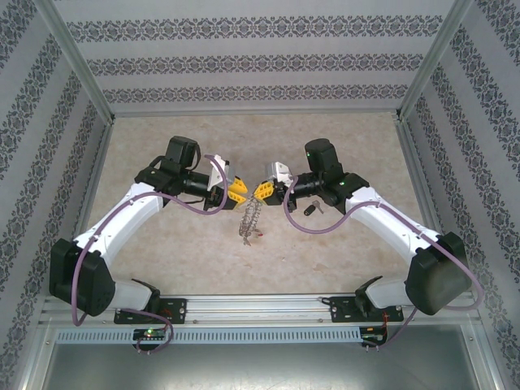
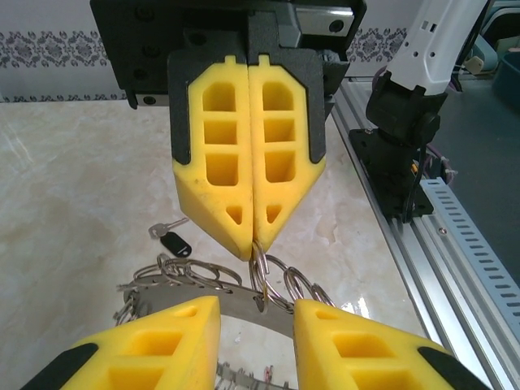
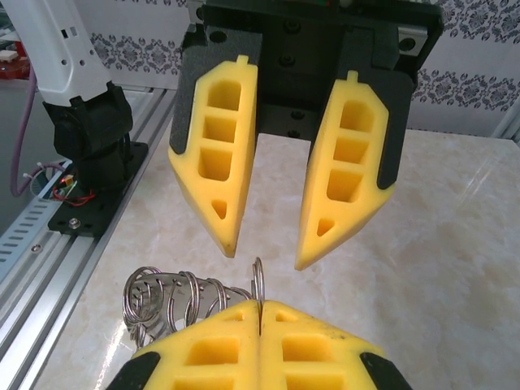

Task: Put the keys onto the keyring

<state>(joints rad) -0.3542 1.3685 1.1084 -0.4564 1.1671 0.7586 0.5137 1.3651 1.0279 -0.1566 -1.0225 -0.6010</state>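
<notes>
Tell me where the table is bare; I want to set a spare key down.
Bare: the far table strip before the back wall, and the near patch between keyring and rail. Crowded: the centre, where left gripper and right gripper meet over the keyring, with a key beside.

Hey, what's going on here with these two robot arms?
The right gripper is shut on one wire loop of the keyring, holding it between the two arms. The left gripper faces it with its fingers apart on either side of the ring's grey band, not clearly gripping. A dark-headed key lies loose on the table, not yet on the ring.
</notes>
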